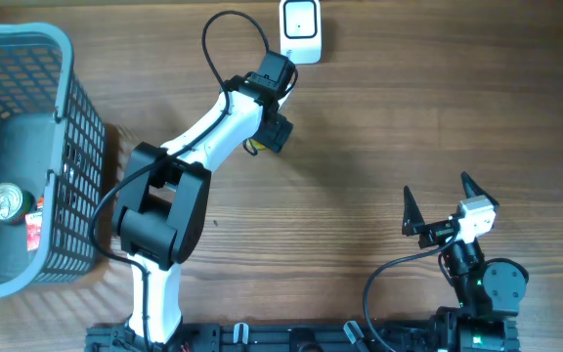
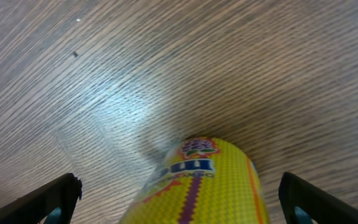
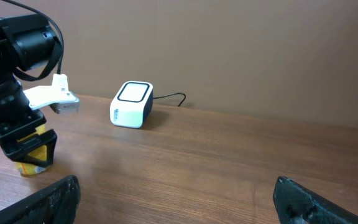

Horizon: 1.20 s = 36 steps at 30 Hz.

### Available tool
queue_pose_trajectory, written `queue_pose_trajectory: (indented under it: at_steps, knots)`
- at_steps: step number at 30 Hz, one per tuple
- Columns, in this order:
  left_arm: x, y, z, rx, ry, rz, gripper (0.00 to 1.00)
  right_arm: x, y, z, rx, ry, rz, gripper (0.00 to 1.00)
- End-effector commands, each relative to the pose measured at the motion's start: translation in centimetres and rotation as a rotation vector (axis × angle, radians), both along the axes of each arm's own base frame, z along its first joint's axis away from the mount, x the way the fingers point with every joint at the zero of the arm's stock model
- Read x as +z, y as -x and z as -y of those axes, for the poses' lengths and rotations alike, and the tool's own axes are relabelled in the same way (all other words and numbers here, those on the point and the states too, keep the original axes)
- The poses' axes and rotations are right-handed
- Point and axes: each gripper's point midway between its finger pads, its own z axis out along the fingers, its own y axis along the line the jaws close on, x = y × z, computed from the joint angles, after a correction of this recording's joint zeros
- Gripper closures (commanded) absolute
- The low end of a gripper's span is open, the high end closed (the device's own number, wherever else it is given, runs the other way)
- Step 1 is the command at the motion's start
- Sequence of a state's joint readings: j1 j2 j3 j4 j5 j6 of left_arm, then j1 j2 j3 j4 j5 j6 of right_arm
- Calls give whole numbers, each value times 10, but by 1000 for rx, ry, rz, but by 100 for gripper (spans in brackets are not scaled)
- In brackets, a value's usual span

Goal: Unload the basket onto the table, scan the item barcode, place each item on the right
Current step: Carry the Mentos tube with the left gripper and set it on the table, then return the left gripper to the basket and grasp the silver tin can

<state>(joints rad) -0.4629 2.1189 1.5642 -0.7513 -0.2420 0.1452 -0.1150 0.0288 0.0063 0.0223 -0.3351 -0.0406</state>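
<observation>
Basket [image 1: 81, 137] at left, 1 silver-topped can [image 1: 6, 202] inside, yellow item [image 2: 204, 186] near scanner [image 1: 301, 29]

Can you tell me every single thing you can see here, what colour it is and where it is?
table: one, brown wood, under everything.
basket: one, blue-grey plastic mesh, at the table's left edge.
can: one, silver top, inside the basket.
dark lining: one, dark grey, inside the basket; I cannot tell what it is.
scanner: one, white with a dark window, at the far edge of the table.
yellow item: one, yellow with a grape picture, on the table between the left gripper's fingers.
left gripper: one, black fingers, open around the yellow item, near the scanner.
right gripper: one, black fingers, open and empty, at the near right.
</observation>
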Motion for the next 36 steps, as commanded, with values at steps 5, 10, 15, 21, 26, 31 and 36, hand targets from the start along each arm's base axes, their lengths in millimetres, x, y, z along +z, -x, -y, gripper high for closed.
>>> queue_pose_trajectory:
  at_steps: [5, 10, 15, 21, 26, 31, 36]
  knots:
    - [141, 52, 52, -112, 385, 60, 0, 2, 0, 2, -9, -14, 5, 0]
    - [316, 76, -28, 239, 511, 583, 0, 2, 0, 2, -9, -14, 5, 0]
    - [419, 151, -274, 1109, 476, 1169, 0, 2, 0, 2, -9, -14, 5, 0]
    - [303, 217, -422, 1895, 379, 913, 0, 2, 0, 2, -9, -14, 5, 0]
    - [147, 193, -466, 2121, 217, 378, 0, 2, 0, 2, -9, -14, 5, 0]
    - [75, 174, -477, 2128, 163, 213, 0, 2, 0, 2, -9, -14, 5, 0]
    - [53, 164, -482, 2095, 91, 249, 0, 2, 0, 2, -9, -14, 5, 0]
